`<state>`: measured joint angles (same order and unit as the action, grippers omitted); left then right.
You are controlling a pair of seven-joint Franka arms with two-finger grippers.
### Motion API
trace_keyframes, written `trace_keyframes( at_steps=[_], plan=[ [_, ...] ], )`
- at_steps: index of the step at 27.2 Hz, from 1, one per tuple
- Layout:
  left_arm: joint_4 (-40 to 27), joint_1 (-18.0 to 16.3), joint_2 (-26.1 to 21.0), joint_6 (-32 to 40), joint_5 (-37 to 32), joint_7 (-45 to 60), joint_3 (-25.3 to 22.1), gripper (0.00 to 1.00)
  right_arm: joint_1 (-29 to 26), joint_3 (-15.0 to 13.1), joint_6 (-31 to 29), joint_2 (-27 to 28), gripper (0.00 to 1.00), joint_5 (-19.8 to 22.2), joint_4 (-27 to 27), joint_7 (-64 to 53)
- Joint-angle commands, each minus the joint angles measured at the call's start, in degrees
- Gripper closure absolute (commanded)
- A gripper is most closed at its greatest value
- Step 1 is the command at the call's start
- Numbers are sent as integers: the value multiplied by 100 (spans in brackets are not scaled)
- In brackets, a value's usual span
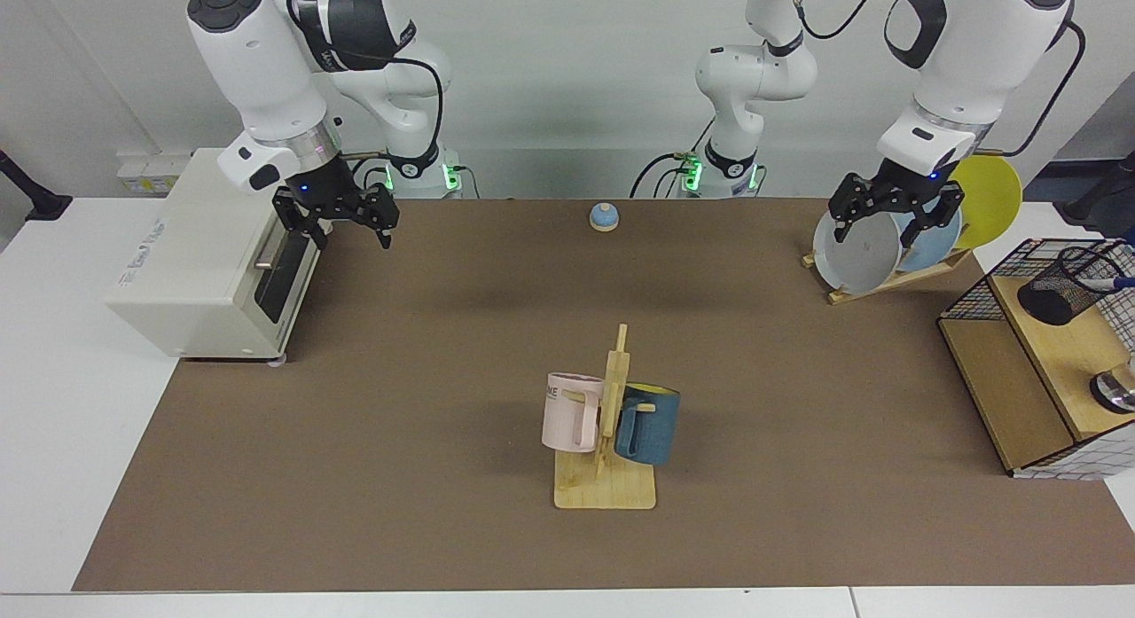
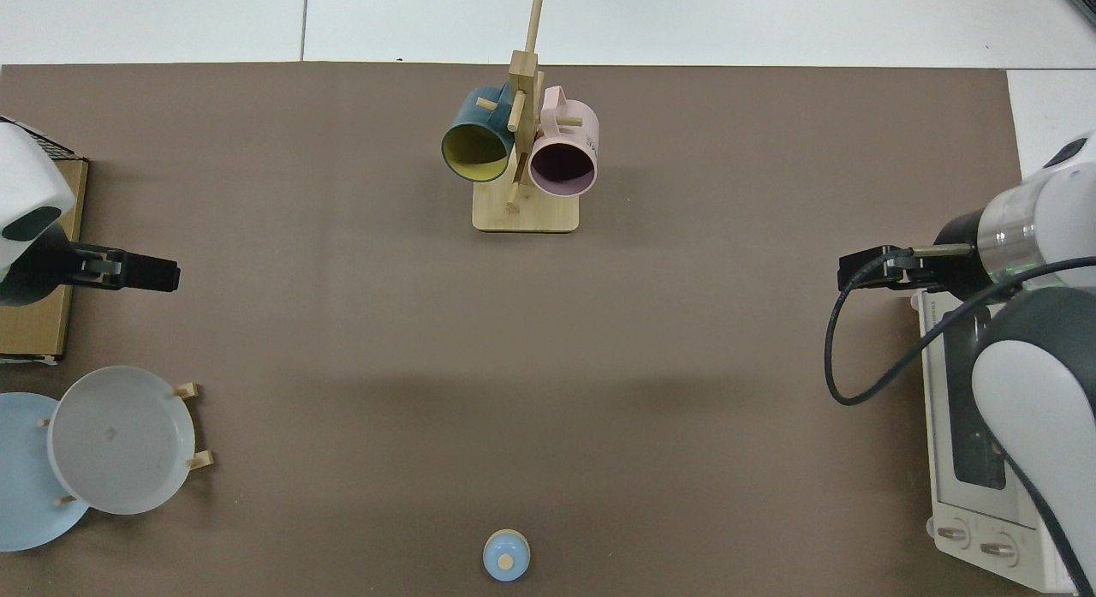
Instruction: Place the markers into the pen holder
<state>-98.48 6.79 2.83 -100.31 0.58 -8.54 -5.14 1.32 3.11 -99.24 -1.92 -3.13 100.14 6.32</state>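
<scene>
Hung spread and empty, left gripper (image 1: 894, 222) before the plates (image 1: 858, 254), right gripper (image 1: 340, 219) likewise idle by the oven (image 1: 191, 254), marker (image 1: 1113, 283) apparently already inside the pen holder (image 1: 1062, 287) well off toward the shelf (image 1: 1037, 370).

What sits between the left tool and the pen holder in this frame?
In the facing view, the yellow plate and the wire basket's rim lie between the open left tool and the pen holder. The right tool waits by the oven.

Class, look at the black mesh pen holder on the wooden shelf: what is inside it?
In the facing view, a marker with a blue end leans out over the rim of the pen holder. Its lower part and the holder's bottom cannot be made out through the mesh.
</scene>
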Motion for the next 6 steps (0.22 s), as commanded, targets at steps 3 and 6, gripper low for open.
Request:
trace_keyframes(
  at_steps=[3,6],
  plan=[
    [-75,121,60,73,-111,-183,-128,0,-71,40,72,-19,0,-83,-21,-139],
    [-75,121,60,73,-111,-174,-119,0,-80,40,72,-19,0,-83,-21,-139]
  ],
)
